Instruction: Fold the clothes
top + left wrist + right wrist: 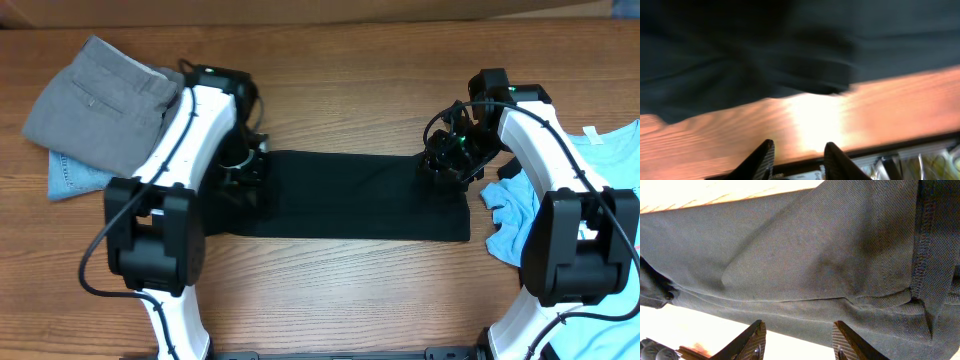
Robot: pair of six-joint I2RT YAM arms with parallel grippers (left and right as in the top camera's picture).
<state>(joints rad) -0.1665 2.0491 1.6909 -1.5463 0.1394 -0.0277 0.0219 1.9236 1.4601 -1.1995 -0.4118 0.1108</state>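
Mid-fold: the soft black T-shirt, a long flat strip, lies mid wooden surface, with left gripper at its left end and right gripper at its right end, both apart and empty, so next is probably pinching an end to fold across.

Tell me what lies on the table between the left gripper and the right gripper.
The overhead view shows the black T-shirt, lying as a long flat strip, spanning the whole stretch from the left gripper to the right gripper.
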